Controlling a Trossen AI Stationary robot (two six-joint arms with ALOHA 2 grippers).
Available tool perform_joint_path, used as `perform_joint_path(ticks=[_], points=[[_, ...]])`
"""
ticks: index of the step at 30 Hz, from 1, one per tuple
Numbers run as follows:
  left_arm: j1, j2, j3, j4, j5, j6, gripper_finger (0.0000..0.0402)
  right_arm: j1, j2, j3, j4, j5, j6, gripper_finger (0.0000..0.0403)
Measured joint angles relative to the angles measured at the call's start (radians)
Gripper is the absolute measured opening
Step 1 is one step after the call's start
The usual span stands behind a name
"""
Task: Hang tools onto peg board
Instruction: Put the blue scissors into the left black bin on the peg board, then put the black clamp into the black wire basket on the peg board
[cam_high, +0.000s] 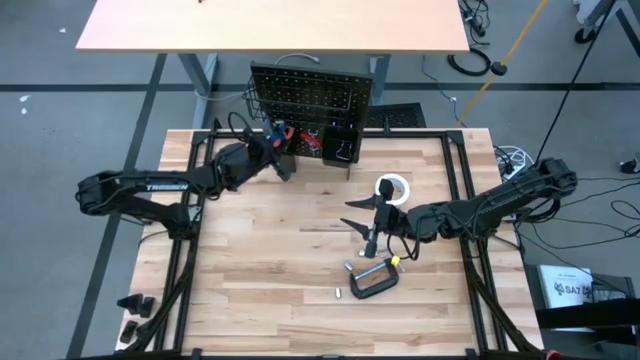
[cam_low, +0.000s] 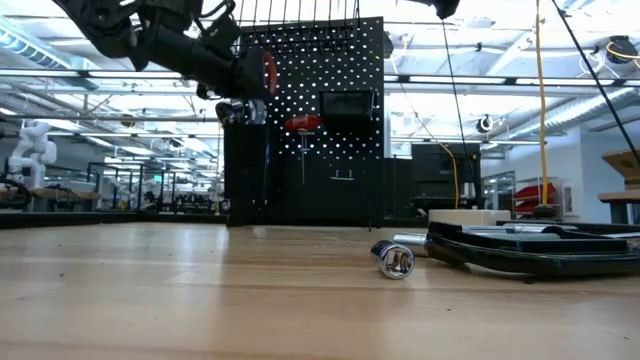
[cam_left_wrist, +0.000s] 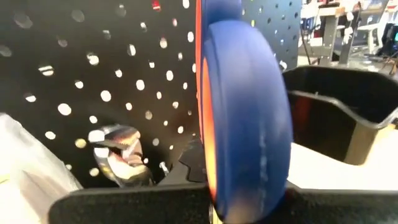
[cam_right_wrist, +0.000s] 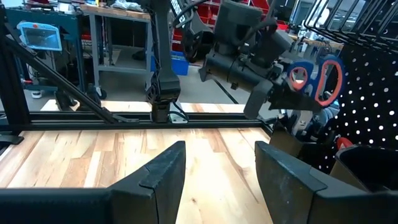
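Observation:
The black peg board (cam_high: 310, 95) stands upright at the table's far edge. A red screwdriver (cam_low: 303, 124) hangs on it. My left gripper (cam_high: 270, 142) is up against the board's left part, shut on the scissors (cam_right_wrist: 314, 78), whose orange-and-blue handle loops point up. A silver hook (cam_left_wrist: 118, 155) sticks out of the board just beside the loop. My right gripper (cam_right_wrist: 217, 180) is open and empty above the table's middle right (cam_high: 372, 218). A black C-clamp (cam_high: 372, 280) and a white tape roll (cam_high: 393, 188) lie on the table. My left gripper pinches the scissors between its two fingers, which come level from the table's left toward the board. The handle loops (cam_left_wrist: 249, 112) stick up past the fingertips. The scissors are lifted clear of the table. The exact part under the pads is hidden by the gripper itself.
A black bin (cam_left_wrist: 348, 106) sits on the board's lower edge, right of the scissors. A small silver piece (cam_high: 338, 293) lies near the C-clamp and shows again in the low view (cam_low: 397, 260). The dark C-clamp lies below my right gripper. The table's left half is bare wood.

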Motion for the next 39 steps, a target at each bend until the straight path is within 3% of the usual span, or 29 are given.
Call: perform_joint_path(ticks=[6, 14, 18, 26, 32, 39], points=[[0.016, 0.039, 0.0, 0.023, 0.003, -0.052, 0.0024, -0.005, 0.0, 0.0, -0.006, -0.002, 0.007, 0.0181], [0.02, 0.036, 0.002, 0.052, -0.021, -0.07, 0.0139, -0.005, 0.0, 0.0, -0.01, -0.004, 0.007, 0.0181], [0.021, 0.036, 0.003, 0.049, -0.052, -0.071, 0.0169, -0.005, 0.0, 0.0, -0.012, -0.004, 0.007, 0.0181], [0.007, -0.023, -0.001, 0.034, -0.122, 0.008, 0.0175, -0.005, 0.0, 0.0, -0.022, -0.004, 0.008, 0.0181], [-0.031, -0.131, -0.001, 0.038, -0.174, 0.111, 0.0175, -0.005, 0.0, 0.0, -0.024, -0.004, 0.007, 0.0181], [-0.094, -0.276, 0.0, -0.045, -0.189, 0.103, 0.0175, -0.002, -0.005, 0.0, -0.038, -0.004, 0.007, 0.0181]])
